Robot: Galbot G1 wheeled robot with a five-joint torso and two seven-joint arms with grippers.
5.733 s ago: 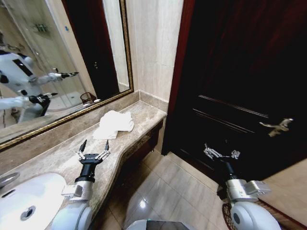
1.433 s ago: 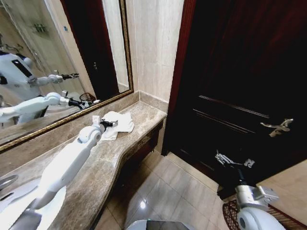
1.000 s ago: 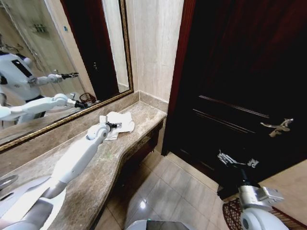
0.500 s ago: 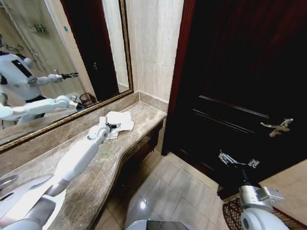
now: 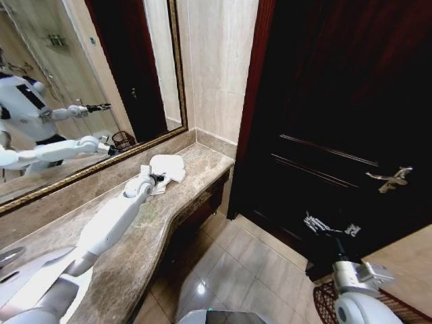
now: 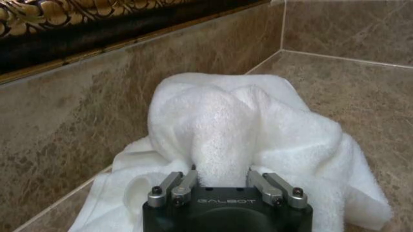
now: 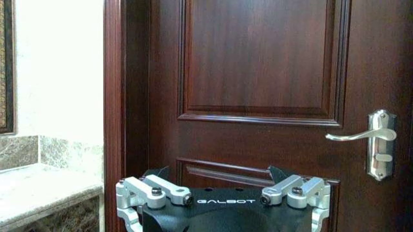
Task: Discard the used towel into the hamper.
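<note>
The used towel (image 5: 170, 165), white and bunched into a hump, lies on the marble counter (image 5: 128, 253) near the mirror corner. My left arm stretches along the counter, and my left gripper (image 5: 159, 179) is shut on the towel's near fold. In the left wrist view the towel (image 6: 258, 125) rises in a pinched ridge between the fingers of my left gripper (image 6: 223, 170). A piece of the dark reddish-brown hamper (image 5: 321, 298) shows on the floor at the lower right, beside my right arm. My right gripper (image 5: 331, 228) hangs open in front of the door, holding nothing.
A dark wooden door (image 5: 337, 101) with a silver lever handle (image 5: 390, 178) stands on the right. A gold-framed mirror (image 5: 74, 88) backs the counter and a white sink (image 5: 20, 283) sits at its near end. Tiled floor (image 5: 236, 270) lies between counter and door.
My left arm has reached out along the counter and shut on the towel, which is now gathered into a tighter hump. The right gripper has shifted slightly.
</note>
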